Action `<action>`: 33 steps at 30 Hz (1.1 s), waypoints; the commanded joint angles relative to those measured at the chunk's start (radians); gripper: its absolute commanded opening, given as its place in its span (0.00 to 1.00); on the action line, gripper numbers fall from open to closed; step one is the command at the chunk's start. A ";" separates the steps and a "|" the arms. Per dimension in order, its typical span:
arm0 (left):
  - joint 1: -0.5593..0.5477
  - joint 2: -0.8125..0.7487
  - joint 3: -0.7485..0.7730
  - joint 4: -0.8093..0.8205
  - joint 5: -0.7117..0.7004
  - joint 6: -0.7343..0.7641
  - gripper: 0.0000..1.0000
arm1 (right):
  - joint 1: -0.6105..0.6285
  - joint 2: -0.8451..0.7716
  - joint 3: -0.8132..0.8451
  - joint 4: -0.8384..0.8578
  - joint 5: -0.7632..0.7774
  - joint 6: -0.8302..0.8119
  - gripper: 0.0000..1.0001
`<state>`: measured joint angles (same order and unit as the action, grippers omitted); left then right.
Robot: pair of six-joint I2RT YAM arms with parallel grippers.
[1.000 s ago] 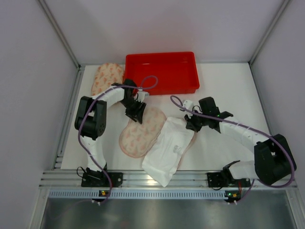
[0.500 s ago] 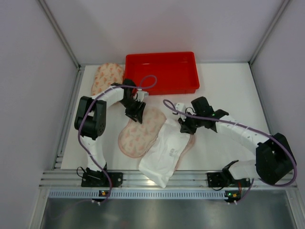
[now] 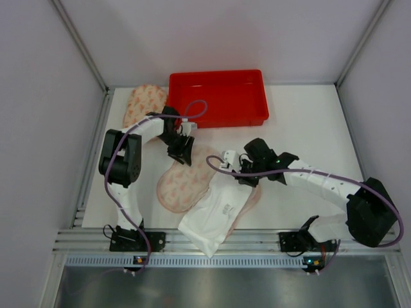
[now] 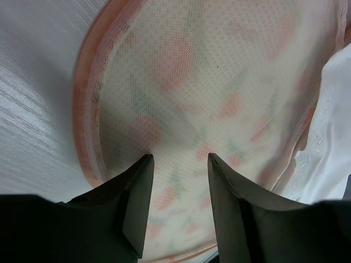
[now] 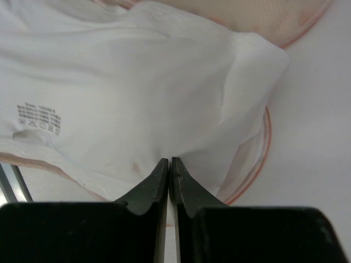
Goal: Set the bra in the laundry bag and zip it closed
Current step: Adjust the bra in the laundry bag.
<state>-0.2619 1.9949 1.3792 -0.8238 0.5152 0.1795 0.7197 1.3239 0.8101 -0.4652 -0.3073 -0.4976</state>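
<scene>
The white bra [image 3: 217, 206] lies crumpled across the middle of the table, partly over the pink floral mesh laundry bag [image 3: 178, 183]. My right gripper [image 3: 244, 174] is shut on the bra's upper right edge; the right wrist view shows its closed tips [image 5: 170, 162] pinching white fabric [image 5: 137, 82], with the bag's pink rim [image 5: 267, 142] beneath. My left gripper [image 3: 182, 153] hovers over the bag's far end. In the left wrist view its jaws [image 4: 178, 161] stand apart just above the mesh [image 4: 219, 71], with nothing clamped.
A red tray [image 3: 215, 73] stands at the back centre. A second pink floral piece [image 3: 144, 102] lies at the back left beside it. Grey walls close in both sides, and a metal rail runs along the near edge.
My right gripper has dragged the bra left and toward the near edge, further over the bag. The bag has shifted slightly left. The left gripper has barely moved.
</scene>
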 commanded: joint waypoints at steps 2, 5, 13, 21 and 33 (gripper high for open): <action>0.003 0.013 -0.016 0.028 0.006 -0.003 0.50 | 0.090 0.035 0.055 -0.035 -0.010 0.004 0.13; 0.004 0.004 -0.017 0.028 0.002 0.002 0.50 | 0.089 0.052 0.043 -0.036 -0.030 0.027 0.22; 0.010 0.013 -0.023 0.026 0.003 0.015 0.50 | -0.008 -0.025 0.064 -0.124 -0.153 0.028 0.46; 0.012 0.024 -0.019 0.028 0.006 0.017 0.50 | -0.423 -0.006 0.152 0.034 -0.351 0.296 0.37; 0.013 0.022 -0.023 0.026 -0.004 0.015 0.50 | -0.586 0.256 0.072 0.110 -0.493 0.484 0.28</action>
<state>-0.2546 1.9949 1.3762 -0.8207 0.5270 0.1783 0.1455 1.5635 0.9173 -0.4156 -0.6693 -0.1093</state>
